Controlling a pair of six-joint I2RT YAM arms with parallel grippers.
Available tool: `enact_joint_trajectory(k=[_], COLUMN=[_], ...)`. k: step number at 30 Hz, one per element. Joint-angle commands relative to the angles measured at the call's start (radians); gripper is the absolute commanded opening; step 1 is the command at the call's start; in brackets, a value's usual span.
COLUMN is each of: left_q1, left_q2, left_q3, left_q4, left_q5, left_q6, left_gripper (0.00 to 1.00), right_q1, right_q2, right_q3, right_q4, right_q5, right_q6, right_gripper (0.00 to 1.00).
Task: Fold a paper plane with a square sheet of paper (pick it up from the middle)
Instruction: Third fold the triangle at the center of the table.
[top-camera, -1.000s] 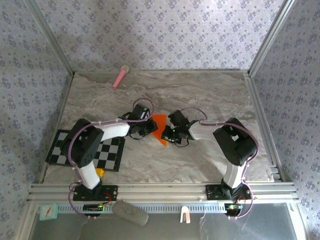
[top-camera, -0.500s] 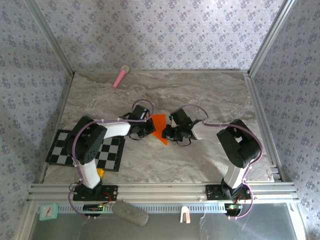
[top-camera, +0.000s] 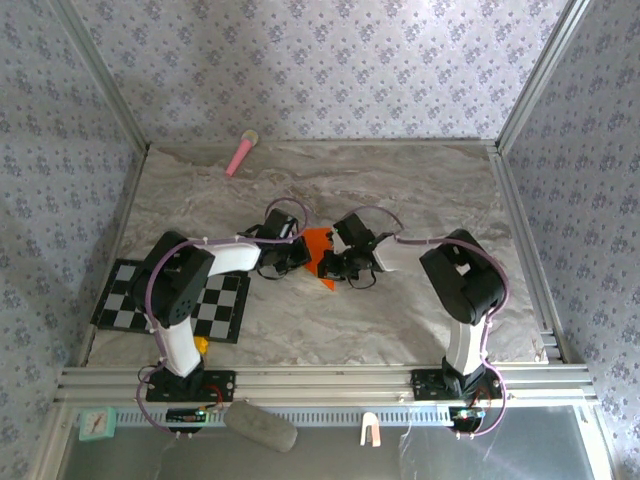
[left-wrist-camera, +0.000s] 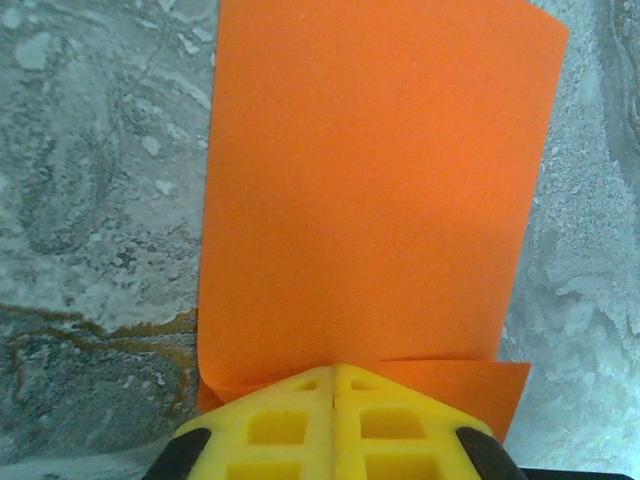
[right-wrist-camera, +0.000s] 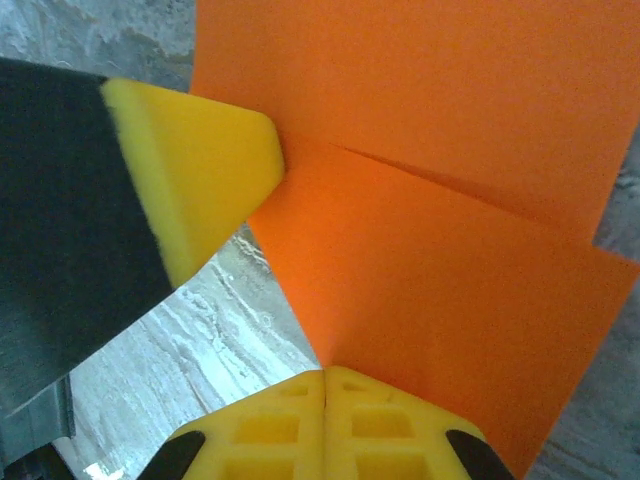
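The square sheet of paper (top-camera: 316, 242), bright orange and folded over into layers, lies mid-table between my two grippers. My left gripper (top-camera: 299, 256) is at its left edge. In the left wrist view the paper (left-wrist-camera: 370, 180) stretches away from the left gripper (left-wrist-camera: 335, 368), whose yellow fingertips are shut together at the near edge of the top layer. My right gripper (top-camera: 334, 263) is at the paper's lower right. In the right wrist view a corner of the paper (right-wrist-camera: 450, 200) runs into the shut tips of the right gripper (right-wrist-camera: 325, 372). A left finger (right-wrist-camera: 195, 165) touches the paper's edge.
A black-and-white checkered mat (top-camera: 170, 300) lies at the near left under the left arm, with a small yellow piece (top-camera: 200, 345) by its front edge. A pink stick (top-camera: 241, 153) rests at the far left. Metal frame rails (top-camera: 520, 230) bound the marble table.
The right gripper has slid left onto the orange paper, now covering its right part. Both grippers have closed their jaws. The left arm has shifted only slightly.
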Motion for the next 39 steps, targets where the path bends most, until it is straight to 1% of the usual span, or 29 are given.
enact_joint_trajectory(k=[1, 2, 7, 21, 31, 36, 39], left_q1=[0.008, 0.009, 0.017, 0.025, 0.023, 0.021, 0.016], left_q2=[0.06, 0.061, 0.069, 0.08, 0.053, 0.04, 0.004], left_q3=[-0.014, -0.016, -0.014, -0.01, 0.002, 0.011, 0.025], left_q4=[-0.091, -0.095, -0.113, -0.123, -0.13, -0.13, -0.134], left_q5=[-0.044, -0.048, -0.055, -0.057, -0.041, -0.012, 0.02], left_q6=[0.021, 0.023, 0.028, 0.031, 0.031, 0.019, -0.005], left_gripper=[0.0, 0.0, 0.0, 0.0, 0.0, 0.0, 0.03], right_q1=[0.003, 0.004, 0.005, 0.002, 0.002, 0.002, 0.009], right_q2=[0.019, 0.02, 0.015, -0.092, -0.137, -0.208, -0.275], right_q3=[0.026, 0.024, -0.004, -0.119, -0.155, -0.156, -0.137], right_q4=[-0.074, -0.084, -0.135, -0.195, -0.263, -0.289, -0.271], right_q5=[0.001, 0.007, 0.01, -0.008, 0.015, 0.06, 0.107], right_q6=[-0.026, -0.06, -0.086, -0.104, -0.14, -0.169, -0.171], right_gripper=[0.01, 0.01, 0.01, 0.02, 0.03, 0.04, 0.07])
